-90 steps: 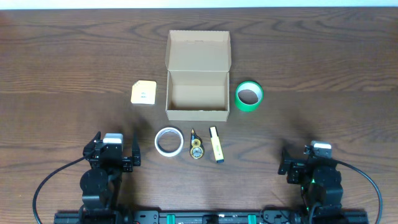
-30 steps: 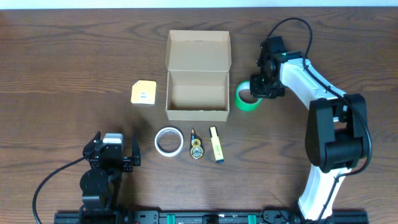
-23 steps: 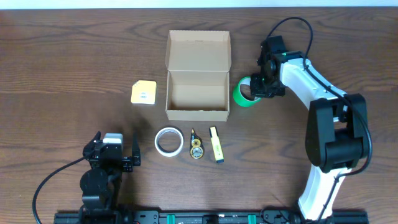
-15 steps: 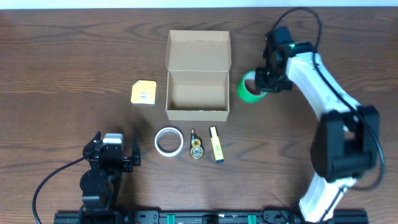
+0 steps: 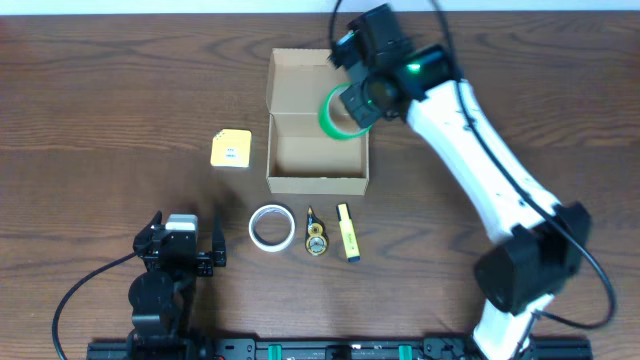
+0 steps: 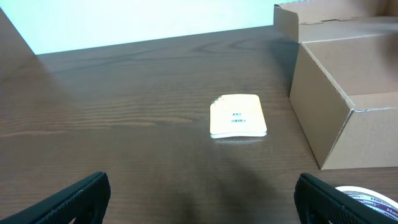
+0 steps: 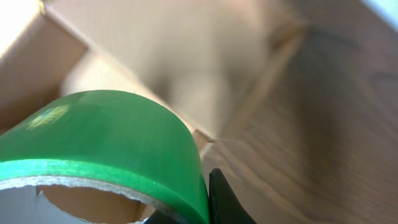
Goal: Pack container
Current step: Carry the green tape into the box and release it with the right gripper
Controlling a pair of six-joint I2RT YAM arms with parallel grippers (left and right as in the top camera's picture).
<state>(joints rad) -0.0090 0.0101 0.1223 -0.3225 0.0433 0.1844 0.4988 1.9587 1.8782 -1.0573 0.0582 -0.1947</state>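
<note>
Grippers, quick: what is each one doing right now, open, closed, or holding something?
Left gripper: open, holding nothing.
Right gripper: closed on the green tape roll, above the open cardboard box.

The overhead camera looks straight down on the table (image 5: 120,80) from well above, with the arm bases at its bottom edge. The left wrist camera sits low by the near edge and faces almost level across the wood toward the far edge, left fingers (image 6: 74,196) in its bottom corners. It shares the pad (image 6: 239,116), box (image 6: 348,118) and white tape (image 6: 367,200) with the overhead. The right wrist camera hangs very close over the box, tilted down, green tape (image 7: 112,143) filling its blurred foreground.
</note>
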